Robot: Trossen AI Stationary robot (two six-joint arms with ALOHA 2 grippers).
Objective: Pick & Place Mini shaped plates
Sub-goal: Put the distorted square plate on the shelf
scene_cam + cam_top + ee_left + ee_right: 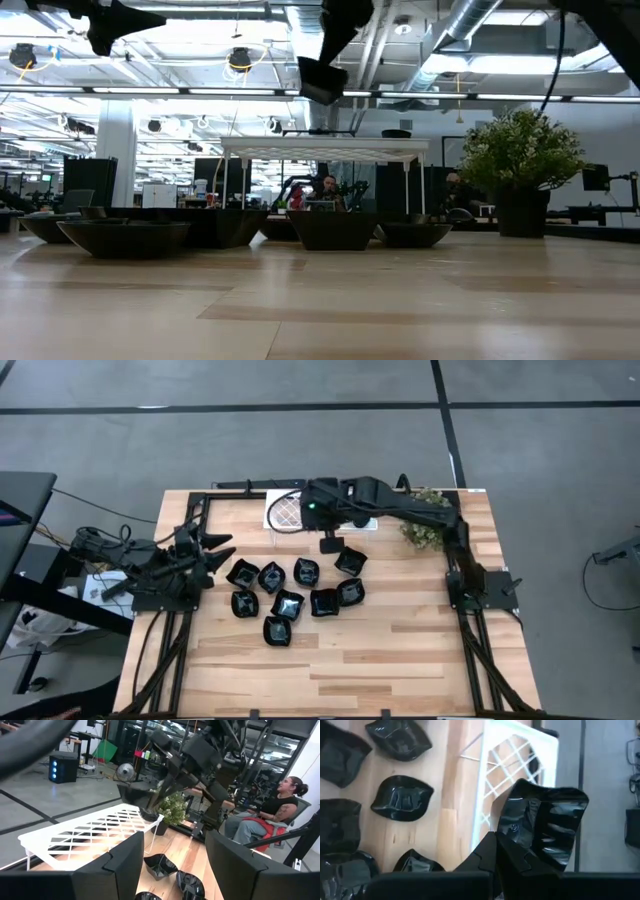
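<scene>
Plate [545, 827] clamped in right tool [492, 842], above white tray [507, 765].

Two dark jointed arms, black cable bundles, blocky matte-black fingers [120, 865].

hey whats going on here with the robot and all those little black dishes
The right gripper is shut on one mini shaped plate, holding it in the air by the white lattice tray at the table's far edge. Nine more black plates sit clustered mid-table. The left gripper waits open at the left side, holding nothing. A green plant stands in the far right corner.
</scene>
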